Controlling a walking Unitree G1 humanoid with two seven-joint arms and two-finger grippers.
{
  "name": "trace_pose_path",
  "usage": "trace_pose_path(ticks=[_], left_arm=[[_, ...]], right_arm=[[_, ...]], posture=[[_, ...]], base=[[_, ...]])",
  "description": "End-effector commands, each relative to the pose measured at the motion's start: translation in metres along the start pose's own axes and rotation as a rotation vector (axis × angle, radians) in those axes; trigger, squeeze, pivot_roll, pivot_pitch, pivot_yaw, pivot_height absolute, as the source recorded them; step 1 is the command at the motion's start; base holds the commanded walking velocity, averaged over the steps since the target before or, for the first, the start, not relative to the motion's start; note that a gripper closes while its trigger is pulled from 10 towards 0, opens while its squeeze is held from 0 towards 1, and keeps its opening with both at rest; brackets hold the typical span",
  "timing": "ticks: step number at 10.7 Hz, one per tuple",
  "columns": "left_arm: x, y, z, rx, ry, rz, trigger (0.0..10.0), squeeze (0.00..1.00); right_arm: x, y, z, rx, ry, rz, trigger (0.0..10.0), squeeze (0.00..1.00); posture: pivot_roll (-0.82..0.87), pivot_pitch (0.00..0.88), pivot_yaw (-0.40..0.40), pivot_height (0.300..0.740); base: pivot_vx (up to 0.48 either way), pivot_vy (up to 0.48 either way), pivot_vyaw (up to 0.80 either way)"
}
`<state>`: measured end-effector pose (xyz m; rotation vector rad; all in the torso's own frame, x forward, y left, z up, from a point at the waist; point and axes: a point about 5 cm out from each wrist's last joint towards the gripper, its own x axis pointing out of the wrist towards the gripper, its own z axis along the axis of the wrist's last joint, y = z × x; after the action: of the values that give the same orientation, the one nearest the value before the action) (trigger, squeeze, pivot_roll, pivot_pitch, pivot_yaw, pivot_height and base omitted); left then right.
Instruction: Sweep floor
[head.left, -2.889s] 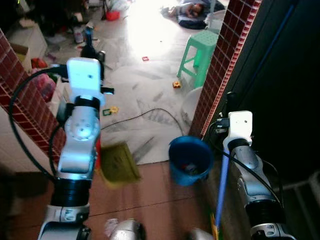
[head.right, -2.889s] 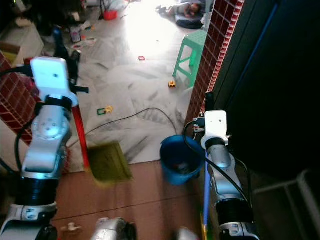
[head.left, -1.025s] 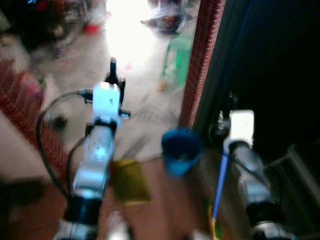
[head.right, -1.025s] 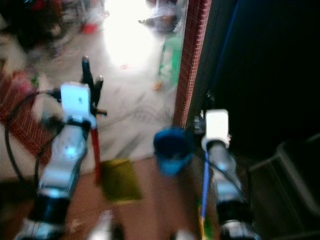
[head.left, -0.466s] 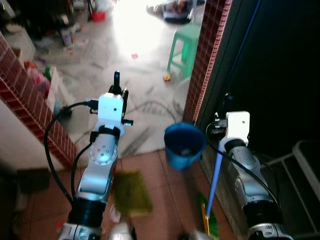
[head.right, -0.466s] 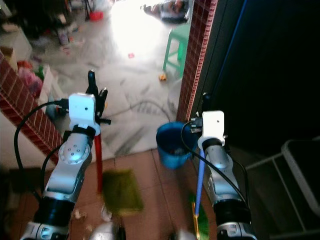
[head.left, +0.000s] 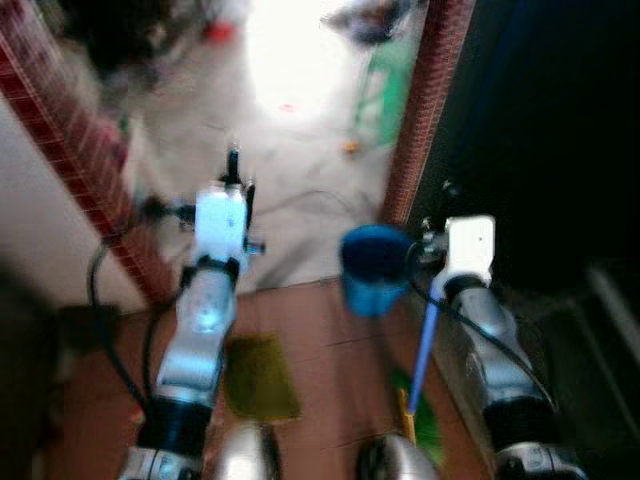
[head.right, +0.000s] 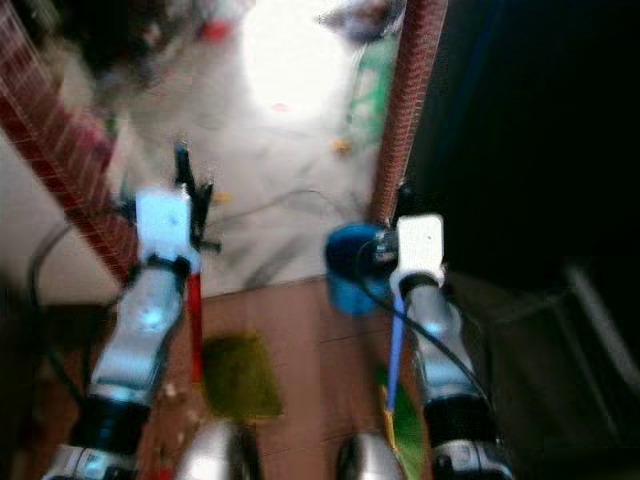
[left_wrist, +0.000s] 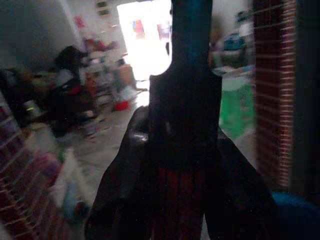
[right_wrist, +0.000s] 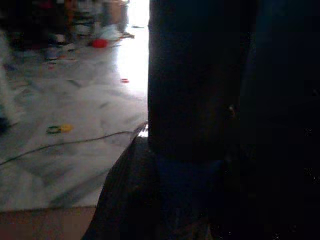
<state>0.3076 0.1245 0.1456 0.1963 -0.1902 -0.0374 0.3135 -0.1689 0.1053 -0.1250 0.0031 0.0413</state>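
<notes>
The left gripper (head.right: 187, 172) is closed around the red dustpan handle (head.right: 194, 315), its olive-green pan (head.left: 259, 374) resting on the terracotta tiles. The right gripper (head.left: 443, 203) clasps the blue broom handle (head.left: 424, 340) beside the blue bucket (head.left: 368, 266); green bristles (head.left: 426, 418) touch the floor

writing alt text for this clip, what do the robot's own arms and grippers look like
Both arms are silver, rounded metal segments with black collars near the base. Each ends in a white boxy wrist block; loose black cables loop alongside each arm. The left gripper and right gripper have long black fingers. The frames are blurred, so no markings can be read.
</notes>
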Motion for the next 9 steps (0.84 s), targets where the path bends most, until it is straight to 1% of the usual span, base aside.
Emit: trace_pose_path(ticks=[1,3,5,6,7,8,9], left_arm=[[0.005,0.000,0.015,-0.006,-0.073,-0.001,10.0,0.00],[0.005,-0.001,0.016,-0.005,-0.075,-0.006,10.0,0.00],[0.006,0.002,0.015,0.001,-0.081,0.006,10.0,0.00],[0.006,0.004,0.004,0.031,-0.011,0.049,10.0,0.00],[0.007,0.006,0.000,0.004,0.029,0.070,10.0,0.00],[0.006,0.008,-0.005,-0.015,0.075,0.124,10.0,0.00],[0.000,0.008,-0.011,-0.085,0.106,0.133,10.0,0.00]], right_arm=[[0.000,0.000,0.002,0.005,-0.005,-0.002,10.0,0.00],[0.000,0.000,0.002,0.003,-0.008,-0.004,10.0,0.00],[0.000,0.002,0.001,0.003,-0.005,0.003,10.0,0.00],[0.003,0.003,0.001,0.003,-0.004,0.009,10.0,0.00],[0.006,0.004,0.005,0.002,-0.013,0.018,10.0,0.00],[0.010,0.005,0.011,0.025,-0.031,0.029,10.0,0.00],[0.010,0.007,0.015,0.043,-0.051,0.033,10.0,0.00]], posture=[[-0.02,0.000,0.011,0.740],[-0.02,0.000,0.013,0.740],[-0.01,0.000,0.007,0.740],[0.00,0.000,0.005,0.740],[0.01,0.000,0.010,0.740],[0.04,0.000,0.009,0.740],[0.04,0.000,0.010,0.740]], base=[[-0.401,0.000,0.00],[-0.399,0.000,0.00],[-0.304,0.000,0.00],[0.000,0.000,0.00],[0.000,0.000,0.00],[0.000,0.000,0.00],[0.000,0.000,0.00]])
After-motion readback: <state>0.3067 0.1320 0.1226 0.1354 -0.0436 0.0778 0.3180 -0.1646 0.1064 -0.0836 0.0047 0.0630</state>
